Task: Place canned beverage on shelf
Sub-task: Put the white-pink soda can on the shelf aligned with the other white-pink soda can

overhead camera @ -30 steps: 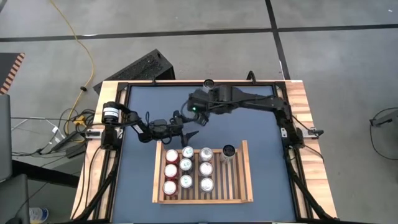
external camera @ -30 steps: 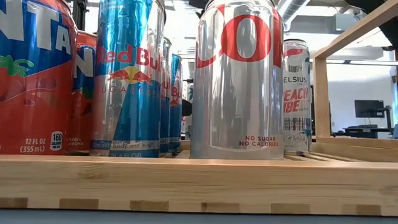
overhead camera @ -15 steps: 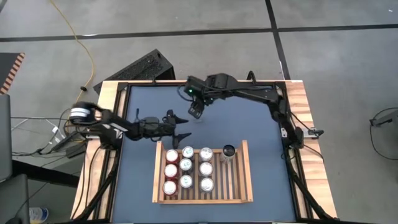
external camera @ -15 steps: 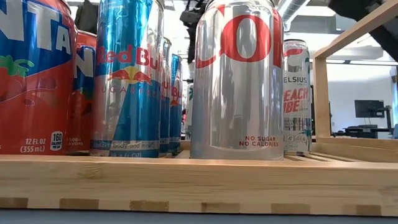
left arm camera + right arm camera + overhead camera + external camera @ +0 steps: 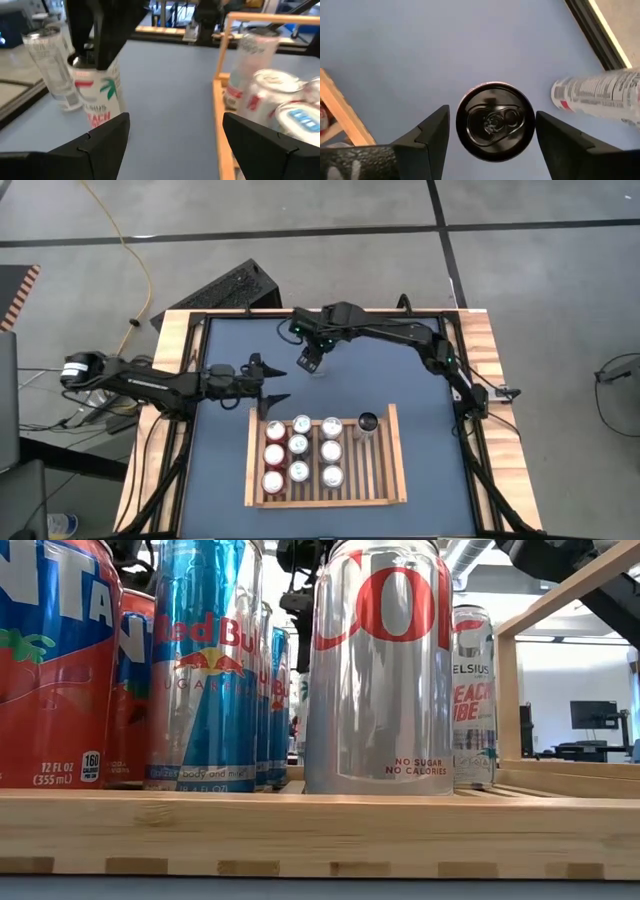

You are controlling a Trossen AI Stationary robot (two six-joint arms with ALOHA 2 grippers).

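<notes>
Yellow cable (image 5: 128, 240) on grey floor; dark wedge-shaped box beside table; monitor (image 5: 594, 715) in room.

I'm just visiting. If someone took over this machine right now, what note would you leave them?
Left gripper: open, empty, near the shelf's far-left corner.
Right gripper: open, straddling a dark-topped can upright on the blue table, not gripped.
Done: ten cans stand on the shelf.
Left: grip and shelve this can; a silver can waits beside it.

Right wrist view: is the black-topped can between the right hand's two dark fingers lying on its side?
No, the black-topped can stands upright on the blue tabletop, its round lid and pull tab facing the camera between the open right hand.
</notes>
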